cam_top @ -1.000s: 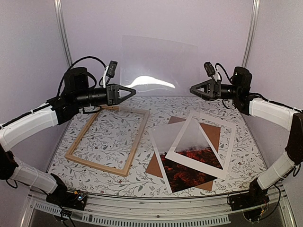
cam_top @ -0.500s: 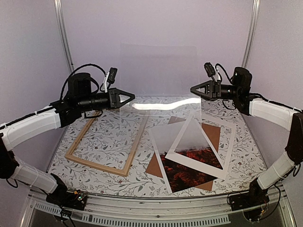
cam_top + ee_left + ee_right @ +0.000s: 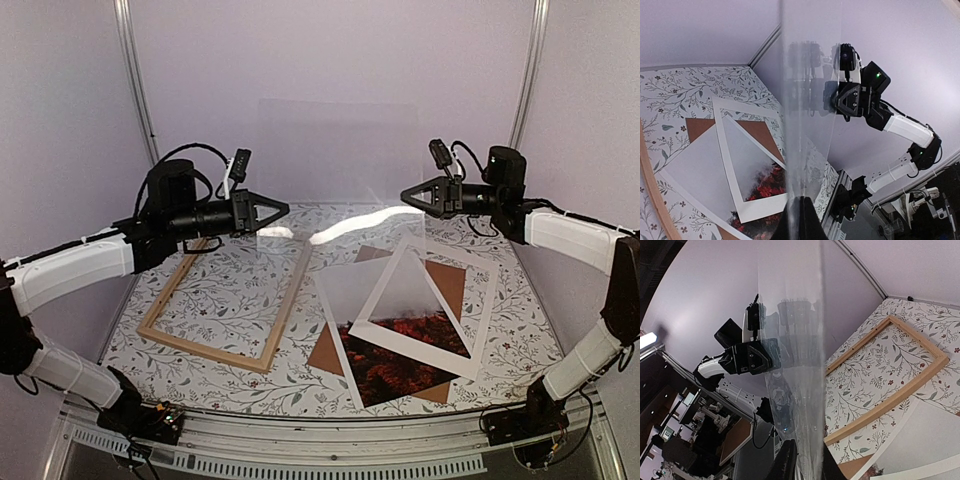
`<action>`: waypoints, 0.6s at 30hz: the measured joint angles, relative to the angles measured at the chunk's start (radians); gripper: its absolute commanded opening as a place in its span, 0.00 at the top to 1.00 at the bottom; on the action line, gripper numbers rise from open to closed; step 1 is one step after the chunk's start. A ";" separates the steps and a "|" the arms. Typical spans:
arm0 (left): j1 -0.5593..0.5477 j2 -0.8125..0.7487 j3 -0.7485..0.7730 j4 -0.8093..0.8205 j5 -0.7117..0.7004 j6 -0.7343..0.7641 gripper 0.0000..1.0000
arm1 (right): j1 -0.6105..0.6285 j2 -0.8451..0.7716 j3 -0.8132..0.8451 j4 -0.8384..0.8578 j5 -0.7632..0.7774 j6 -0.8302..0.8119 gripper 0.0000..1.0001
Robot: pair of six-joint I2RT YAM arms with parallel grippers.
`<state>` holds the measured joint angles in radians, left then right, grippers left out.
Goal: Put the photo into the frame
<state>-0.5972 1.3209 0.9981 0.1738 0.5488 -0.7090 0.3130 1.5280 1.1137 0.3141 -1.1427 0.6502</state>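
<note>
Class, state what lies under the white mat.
The photo and a brown backing board show through and around the white mat; the parts it covers are hidden.

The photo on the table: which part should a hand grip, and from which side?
Probably its near left corner, approached from the near edge of the table: the photo lies flat, the white mat covers its far part, and that corner is bare.
</note>
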 measured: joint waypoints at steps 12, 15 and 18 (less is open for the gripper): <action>0.001 0.003 -0.021 0.018 0.003 -0.024 0.74 | -0.002 0.000 0.011 -0.045 0.010 -0.023 1.00; 0.005 0.003 -0.027 0.013 -0.012 -0.020 0.42 | -0.002 0.001 0.022 -0.061 0.010 -0.023 1.00; 0.012 0.000 -0.027 -0.018 -0.043 -0.001 0.34 | -0.002 0.001 0.031 -0.069 0.007 -0.022 1.00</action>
<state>-0.5854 1.3212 0.9714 0.1558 0.5060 -0.7101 0.3111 1.5291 1.1450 0.2451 -1.1355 0.6285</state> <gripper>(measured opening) 0.596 0.017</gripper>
